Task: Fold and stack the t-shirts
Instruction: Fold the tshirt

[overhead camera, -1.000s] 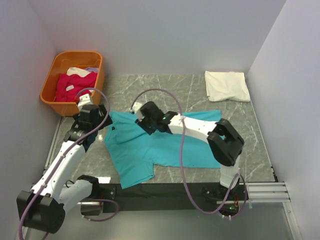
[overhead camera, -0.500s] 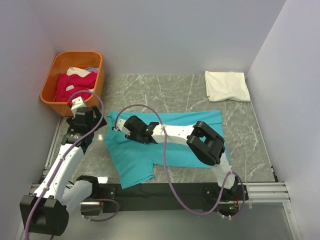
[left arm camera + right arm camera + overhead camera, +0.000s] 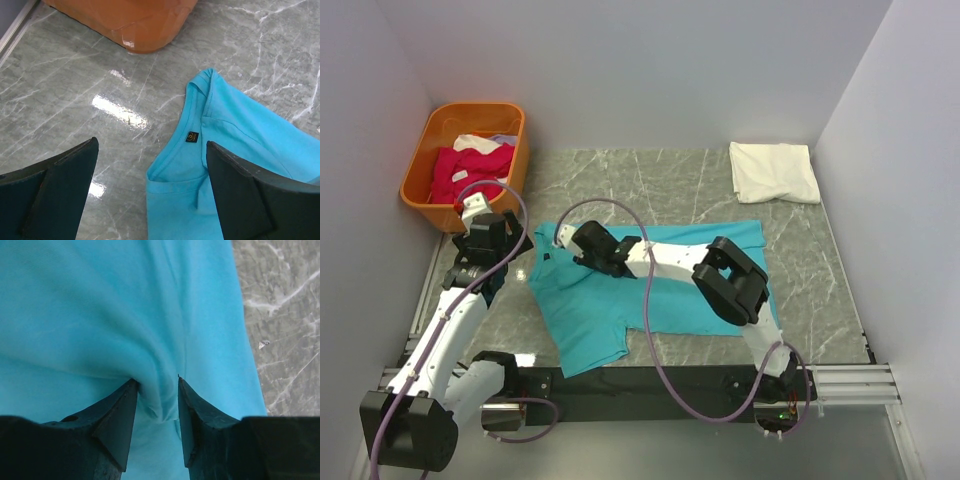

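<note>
Top view: teal t-shirt [image 3: 588, 318] lies spread on the tabletop [image 3: 650, 185], just in front and to the right of the orange basket [image 3: 475, 107], collar end toward the basket. Right arm reaches across it, right fingers [image 3: 576, 250] down on the basket-side shoulder. Left fingers [image 3: 492, 243] hang just in front of the basket, off the cloth. White t-shirt [image 3: 775, 172] sits folded well away from the basket, pink ones [image 3: 465, 170] inside it. The right arm's cable [image 3: 647, 320] loops over the shirt body, so it could snag and rumple the cloth on a pull.

Left wrist: left fingers [image 3: 55, 185] are spread wide with nothing between them, over bare tabletop. Collar label [image 3: 192, 136] sits on the side nearest the basket. Nothing pins the shirt, so a tug likely drags it whole instead of folding it.

Right wrist: right fingers [image 3: 117, 415] are part open around a small pucker of teal cloth, tips only. It'd be a shallow bite and could slip out on lift. Can't tell if one layer or both would be caught. If both, front and back lift together and the fold goes wrong.
</note>
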Tool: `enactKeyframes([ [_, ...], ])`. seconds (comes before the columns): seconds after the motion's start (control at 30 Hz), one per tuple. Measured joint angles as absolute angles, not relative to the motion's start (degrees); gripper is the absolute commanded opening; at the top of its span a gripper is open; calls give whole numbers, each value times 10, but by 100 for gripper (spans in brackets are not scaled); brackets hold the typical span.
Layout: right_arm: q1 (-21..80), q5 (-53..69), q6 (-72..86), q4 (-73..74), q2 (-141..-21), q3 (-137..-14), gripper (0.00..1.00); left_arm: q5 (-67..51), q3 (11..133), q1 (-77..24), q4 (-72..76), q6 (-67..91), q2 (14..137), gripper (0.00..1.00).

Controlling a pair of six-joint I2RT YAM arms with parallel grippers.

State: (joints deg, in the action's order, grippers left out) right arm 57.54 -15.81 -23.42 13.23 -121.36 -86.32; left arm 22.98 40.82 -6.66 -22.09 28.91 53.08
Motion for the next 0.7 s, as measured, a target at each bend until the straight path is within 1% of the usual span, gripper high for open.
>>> enactKeyframes([
  [0.1,554,-144,-218,134,-1220,-879,45,227,408,-67,-218,285,531,92],
  [0.23,513,-97,-178,143,-1232,-920,44,207,404,-67,-208,276,531,89],
  [0.27,501,-81,-165,145,-1232,-927,44,198,402,-67,-204,271,531,88],
  [0.47,441,2,-83,164,-1251,-994,43,114,396,-74,-184,259,548,87],
  [0.57,418,36,-38,166,-1267,-1010,41,89,396,-110,-182,261,572,86],
  [0.7,400,72,13,169,-1266,-990,39,76,402,-182,-194,277,615,81],
])
